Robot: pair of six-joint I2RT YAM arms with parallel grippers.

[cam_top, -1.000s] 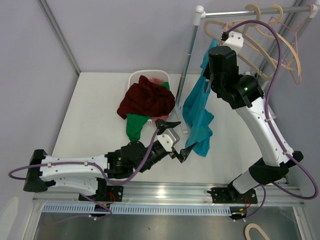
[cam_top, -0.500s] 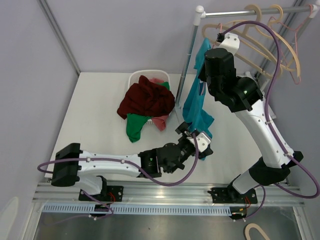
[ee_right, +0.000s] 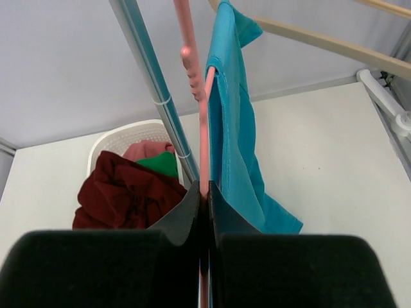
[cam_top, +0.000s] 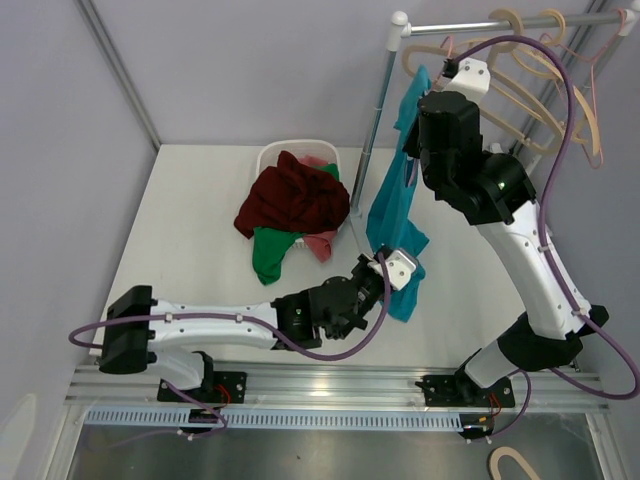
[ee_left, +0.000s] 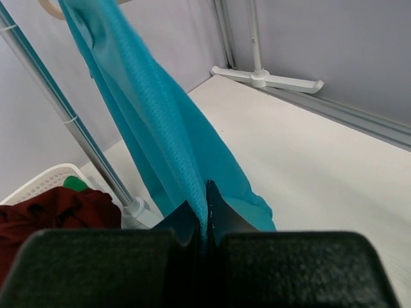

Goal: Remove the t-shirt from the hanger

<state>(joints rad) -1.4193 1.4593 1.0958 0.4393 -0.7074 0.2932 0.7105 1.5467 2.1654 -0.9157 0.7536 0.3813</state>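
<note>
left fingers (ee_left: 226, 221) clenched on a fold of the teal t-shirt (ee_left: 164, 135) near its bottom hem — thin pinch, only an edge of cloth between them. right fingers (ee_right: 182, 215) clenched on the lower arm of the pink hanger (ee_right: 203, 135), shirt just beside them. t-shirt hangs draped on that hanger up by the rack (ee_right: 149, 64), its bottom edge low over the bench (cam_top: 190, 220), to the right of the basket (cam_top: 300, 148) of other clothes. Risks as I read it: pull straight down and the neck snags on the hanger shoulder, so the cloth slips out of the pinch; pull hard and the hanger twists in the right fingers or comes off the rack — looks like it wants a sideways peel off one shoulder first
</note>
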